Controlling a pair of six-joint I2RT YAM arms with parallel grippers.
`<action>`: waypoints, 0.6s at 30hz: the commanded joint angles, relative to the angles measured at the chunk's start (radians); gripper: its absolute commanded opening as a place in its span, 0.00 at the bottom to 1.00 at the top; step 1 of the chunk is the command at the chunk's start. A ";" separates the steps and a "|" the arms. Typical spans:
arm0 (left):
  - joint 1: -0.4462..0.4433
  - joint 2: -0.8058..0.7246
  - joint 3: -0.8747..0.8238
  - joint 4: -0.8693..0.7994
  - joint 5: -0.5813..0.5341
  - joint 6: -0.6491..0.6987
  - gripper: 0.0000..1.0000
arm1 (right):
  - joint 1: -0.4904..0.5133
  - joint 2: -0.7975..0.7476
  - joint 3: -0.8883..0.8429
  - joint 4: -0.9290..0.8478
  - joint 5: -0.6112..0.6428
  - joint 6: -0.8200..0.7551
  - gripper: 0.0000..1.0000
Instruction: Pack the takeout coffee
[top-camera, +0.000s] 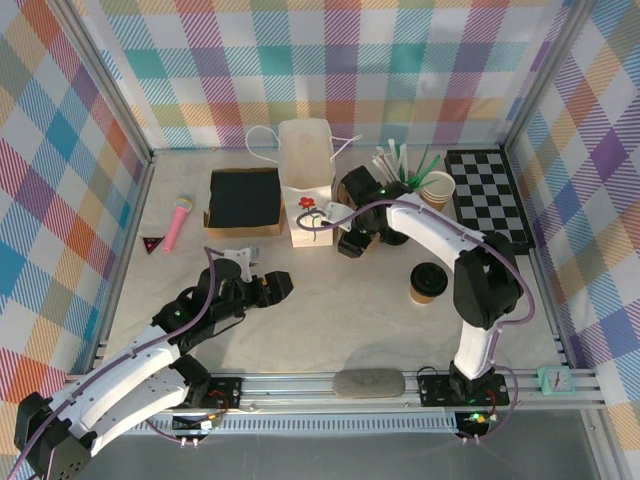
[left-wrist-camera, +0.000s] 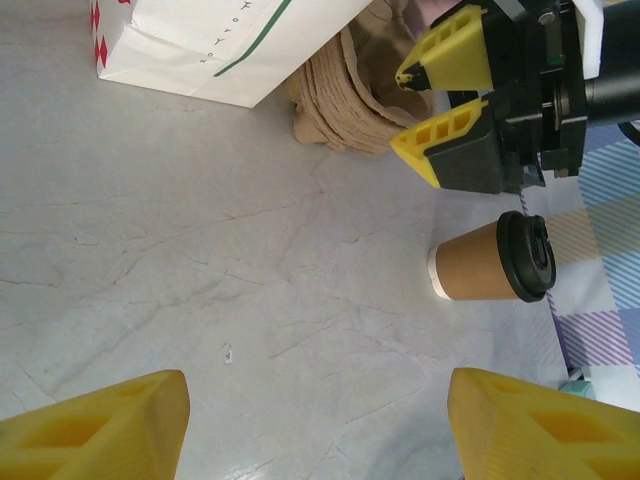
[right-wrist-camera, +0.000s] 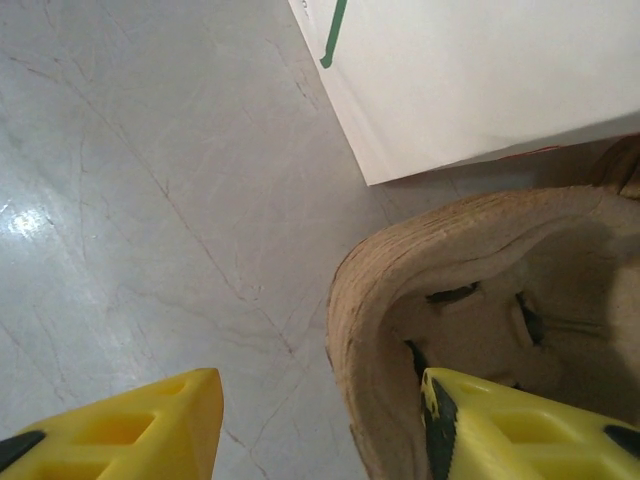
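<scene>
The takeout coffee (top-camera: 428, 283), a brown kraft cup with a black lid, stands on the marble table right of centre; the left wrist view shows the takeout coffee (left-wrist-camera: 490, 262) from the side. My right gripper (top-camera: 352, 222) is open beside the white paper bag (top-camera: 305, 185), over a stack of brown pulp cup carriers (left-wrist-camera: 350, 95). In its own view the right gripper (right-wrist-camera: 320, 430) straddles the carrier rim (right-wrist-camera: 390, 330), one finger inside a pocket, the other outside. My left gripper (top-camera: 275, 287) hangs open over bare table, and the left gripper (left-wrist-camera: 315, 430) holds nothing.
A black box (top-camera: 243, 200), a pink toy microphone (top-camera: 178, 222) and a red triangle (top-camera: 151, 241) lie at the back left. A cup of straws (top-camera: 437, 188) and a checkered board (top-camera: 490, 195) sit at the back right. The marble table (top-camera: 340, 320) is bare between the arms except for the takeout coffee.
</scene>
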 joint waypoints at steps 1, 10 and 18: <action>0.009 -0.014 -0.009 -0.015 -0.017 -0.002 0.69 | 0.004 0.026 0.031 -0.017 0.027 -0.032 0.54; 0.009 -0.011 -0.003 -0.020 -0.018 0.004 0.68 | 0.004 0.060 0.052 -0.012 0.047 -0.039 0.48; 0.010 -0.023 -0.002 -0.034 -0.030 0.005 0.68 | 0.003 0.083 0.073 -0.018 0.052 -0.037 0.35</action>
